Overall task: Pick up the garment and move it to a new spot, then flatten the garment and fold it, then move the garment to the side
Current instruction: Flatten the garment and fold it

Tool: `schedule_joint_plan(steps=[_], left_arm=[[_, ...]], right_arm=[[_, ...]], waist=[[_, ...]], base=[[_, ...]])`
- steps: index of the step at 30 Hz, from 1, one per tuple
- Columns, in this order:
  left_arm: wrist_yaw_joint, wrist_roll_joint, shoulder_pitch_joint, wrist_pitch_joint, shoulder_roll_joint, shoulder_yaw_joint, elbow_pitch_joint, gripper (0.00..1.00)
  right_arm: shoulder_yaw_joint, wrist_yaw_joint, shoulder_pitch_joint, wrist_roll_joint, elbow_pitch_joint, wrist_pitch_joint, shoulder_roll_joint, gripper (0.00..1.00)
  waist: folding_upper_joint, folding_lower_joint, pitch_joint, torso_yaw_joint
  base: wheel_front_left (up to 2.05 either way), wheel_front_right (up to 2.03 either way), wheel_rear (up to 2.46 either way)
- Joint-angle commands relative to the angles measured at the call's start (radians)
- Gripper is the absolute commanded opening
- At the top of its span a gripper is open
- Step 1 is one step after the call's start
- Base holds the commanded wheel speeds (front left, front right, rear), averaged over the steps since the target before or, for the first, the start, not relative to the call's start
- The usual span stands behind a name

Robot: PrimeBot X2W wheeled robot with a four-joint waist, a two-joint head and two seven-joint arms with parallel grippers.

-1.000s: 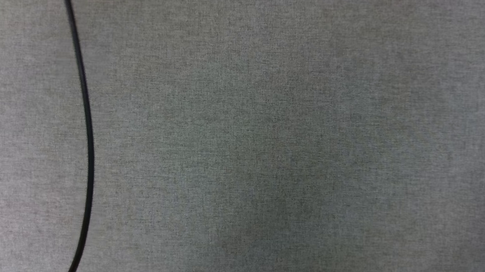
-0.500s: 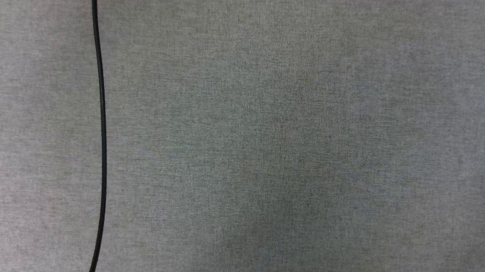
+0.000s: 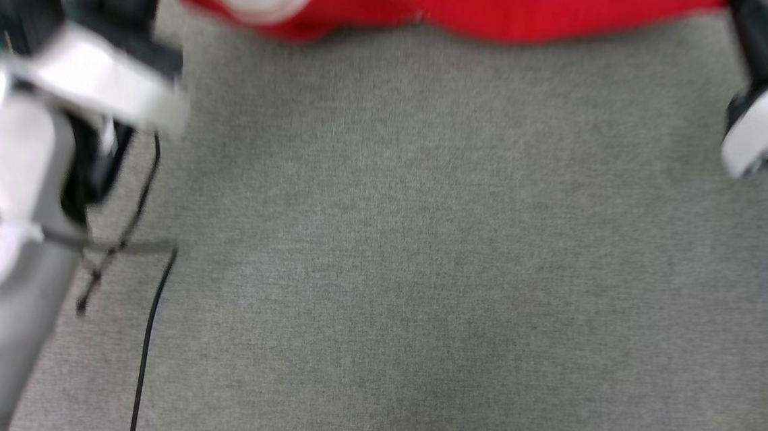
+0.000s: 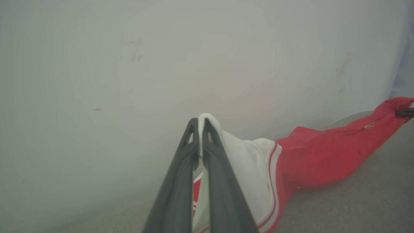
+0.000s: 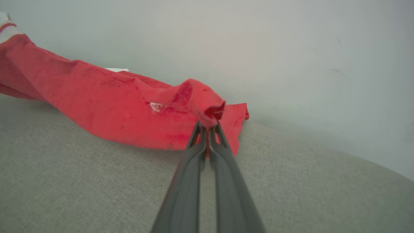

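The left gripper point(image 4: 200, 121) is squeezed tight on the white sleeve of the shirt point(image 4: 323, 155). The right gripper point(image 5: 207, 124) is squeezed tight on a red edge at the other end. The shirt is red, with a white sleeve and stripy red-and-white trim. It runs stretched between the two grippers, its low part lying on the grey cloth point(image 5: 81, 181). The wrist views show a pale wall point(image 4: 129, 64) right behind it. The head view (quite blurry) shows the shirt along the top edge, and a thin black cable point(image 3: 145, 347) hanging from the left arm at the lower left.

Red garment point(image 5: 106, 106) — white sleeve point(image 4: 249, 168), apparently striped
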State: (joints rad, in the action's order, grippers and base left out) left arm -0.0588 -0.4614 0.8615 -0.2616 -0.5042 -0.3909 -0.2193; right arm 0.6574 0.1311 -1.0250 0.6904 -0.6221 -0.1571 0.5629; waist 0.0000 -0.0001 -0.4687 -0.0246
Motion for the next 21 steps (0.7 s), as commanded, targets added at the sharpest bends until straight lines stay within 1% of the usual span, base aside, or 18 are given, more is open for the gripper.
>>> schedule_joint_plan(steps=[1, 7, 11, 16, 21], left_arm=[[0.007, -0.006, -0.033, -0.005, -0.009, 0.003, 0.013, 0.0], [0.035, -0.061, -0.321, 0.016, -0.04, -0.01, 0.099, 0.0], [0.064, -0.105, -0.482, 0.033, -0.052, -0.01, 0.141, 0.0], [0.094, -0.161, -0.662, 0.052, -0.056, -0.018, 0.182, 0.0], [0.104, -0.213, -0.804, 0.082, -0.051, -0.041, 0.209, 0.0]], right_arm=[[0.008, -0.001, 0.03, 0.007, 0.008, 0.002, 0.006, 0.0], [0.055, -0.001, 0.199, 0.05, 0.067, 0.022, 0.043, 0.0], [0.079, -0.001, 0.308, 0.065, 0.1, 0.044, 0.067, 0.0], [0.079, -0.001, 0.443, 0.106, 0.137, 0.056, 0.084, 0.0], [0.056, -0.001, 0.572, 0.134, 0.166, 0.052, 0.101, 0.0]], waist=[[0.0, 0.0001, 0.048, -0.005], [0.0, 0.0001, 0.147, -0.002], [0.0, 0.0001, 0.215, 0.003], [0.0, 0.0001, 0.284, 0.002], [0.0, 0.0001, 0.336, 0.004]], base=[[0.0, 0.0, 0.0], [0.0, 0.0, 0.0], [0.0, 0.0, 0.0], [0.0, 0.0, 0.0], [0.0, 0.0, 0.0]])
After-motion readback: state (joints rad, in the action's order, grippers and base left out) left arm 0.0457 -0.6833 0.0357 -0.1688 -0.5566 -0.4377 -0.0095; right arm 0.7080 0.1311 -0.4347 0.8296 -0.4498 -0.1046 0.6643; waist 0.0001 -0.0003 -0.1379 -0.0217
